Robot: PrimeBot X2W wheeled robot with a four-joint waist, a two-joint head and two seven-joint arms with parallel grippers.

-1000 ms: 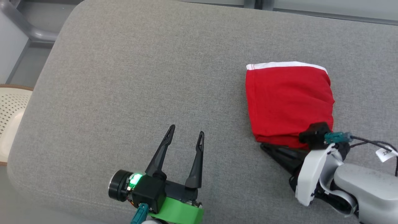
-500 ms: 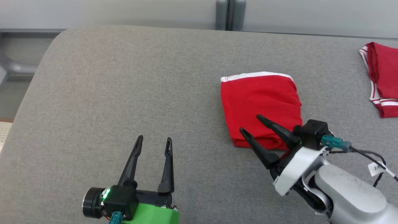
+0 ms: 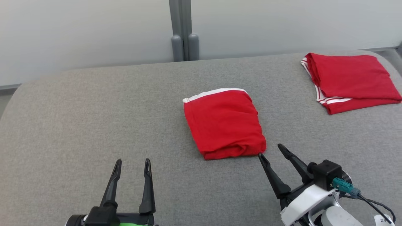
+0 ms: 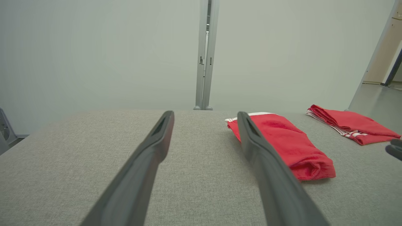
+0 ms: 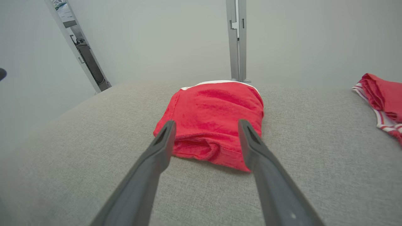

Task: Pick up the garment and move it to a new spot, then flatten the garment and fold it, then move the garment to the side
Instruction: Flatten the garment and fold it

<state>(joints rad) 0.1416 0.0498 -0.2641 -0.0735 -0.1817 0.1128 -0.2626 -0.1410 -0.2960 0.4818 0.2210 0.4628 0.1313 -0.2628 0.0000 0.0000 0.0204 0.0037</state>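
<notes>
A folded red garment (image 3: 223,123) with a white edge lies at the middle of the grey cushioned surface (image 3: 94,110); I see the same garment (image 4: 282,141) in the left wrist view and the garment (image 5: 213,122) just beyond the fingers in the right wrist view. My right gripper (image 3: 270,150) stands open just short of its near right corner, holding nothing. My left gripper (image 3: 132,164) is open at the lower left, well apart from the cloth, with nothing between its fingers.
A second folded red garment (image 3: 348,80) with white stripes lies at the far right of the surface. A pale wall with a grey post (image 3: 183,31) stands behind. The surface's rounded left edge (image 3: 12,94) drops off at the left.
The head camera has tilted up and turned, shifting the whole picture. My right gripper has drawn back off the folded garment, which stays lying where it was.
</notes>
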